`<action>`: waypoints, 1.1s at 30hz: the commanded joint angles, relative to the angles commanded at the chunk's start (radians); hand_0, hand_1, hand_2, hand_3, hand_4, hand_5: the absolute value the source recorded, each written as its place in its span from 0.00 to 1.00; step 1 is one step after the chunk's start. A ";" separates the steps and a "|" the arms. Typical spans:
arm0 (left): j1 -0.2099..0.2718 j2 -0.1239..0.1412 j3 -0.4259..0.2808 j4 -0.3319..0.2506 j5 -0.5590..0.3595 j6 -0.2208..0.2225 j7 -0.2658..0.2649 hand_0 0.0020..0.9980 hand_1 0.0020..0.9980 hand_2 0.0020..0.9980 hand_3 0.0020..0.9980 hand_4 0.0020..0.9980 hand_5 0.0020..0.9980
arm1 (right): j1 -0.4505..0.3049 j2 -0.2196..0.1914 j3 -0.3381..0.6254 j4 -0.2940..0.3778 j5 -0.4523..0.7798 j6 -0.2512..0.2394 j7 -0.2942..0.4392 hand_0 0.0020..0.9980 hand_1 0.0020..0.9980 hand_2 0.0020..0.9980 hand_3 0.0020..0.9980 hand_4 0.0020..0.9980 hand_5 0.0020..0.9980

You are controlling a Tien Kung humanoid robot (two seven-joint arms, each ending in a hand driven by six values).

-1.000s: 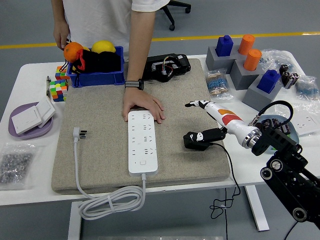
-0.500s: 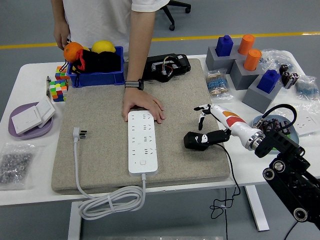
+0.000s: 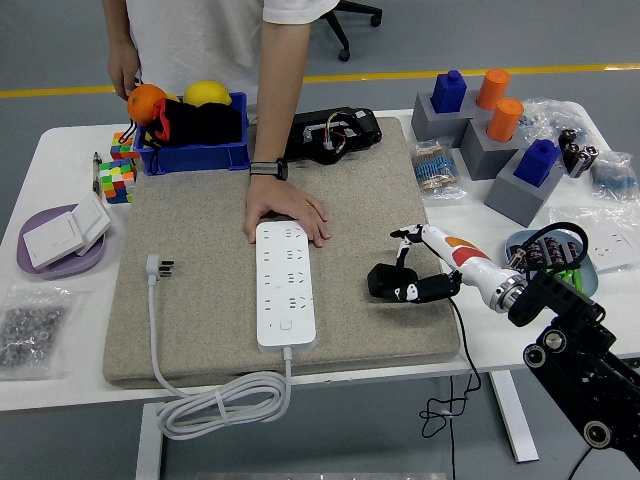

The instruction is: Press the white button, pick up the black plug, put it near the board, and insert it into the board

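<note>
Left to right: person's hand point(image 3: 285, 212) pins the top of the white board point(image 3: 285, 283) on the mat point(image 3: 200, 250), your right hand point(image 3: 418, 268) has dropped and curled its fingers onto the black plug point(image 3: 392, 283) just right of the board; grasp nearly set, so lift next.

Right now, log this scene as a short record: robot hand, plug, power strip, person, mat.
right robot hand: white with an orange patch, fingers curled down onto the black plug at the mat's right side
black plug: lying on the mat, its cable running off the table's near edge
white power strip: flat along the middle of the mat, sockets empty
person's hand: pressed on the strip's far end
grey felt mat: covers the table's centre
left robot hand: out of view
</note>
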 joint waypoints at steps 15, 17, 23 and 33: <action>-0.004 -0.001 0.005 0.000 -0.010 0.001 -0.001 0.79 0.74 0.71 0.77 0.55 0.46 | 0.005 -0.002 -0.021 -0.028 0.007 -0.005 0.007 0.85 0.78 0.76 0.44 1.00 0.22; -0.003 -0.002 0.004 0.000 -0.009 0.000 -0.001 0.79 0.74 0.71 0.77 0.55 0.46 | 0.006 -0.001 -0.022 -0.029 0.010 -0.003 0.005 0.82 0.76 0.74 0.43 0.99 0.20; -0.003 -0.003 0.002 0.000 -0.005 0.000 -0.001 0.79 0.74 0.71 0.77 0.55 0.46 | 0.012 0.000 -0.025 -0.040 0.006 -0.001 0.007 0.80 0.75 0.73 0.42 0.97 0.19; -0.004 -0.003 0.002 0.000 -0.007 0.000 -0.001 0.79 0.74 0.71 0.77 0.55 0.46 | 0.017 0.006 -0.023 -0.059 0.029 0.003 0.012 0.68 0.67 0.68 0.42 0.95 0.18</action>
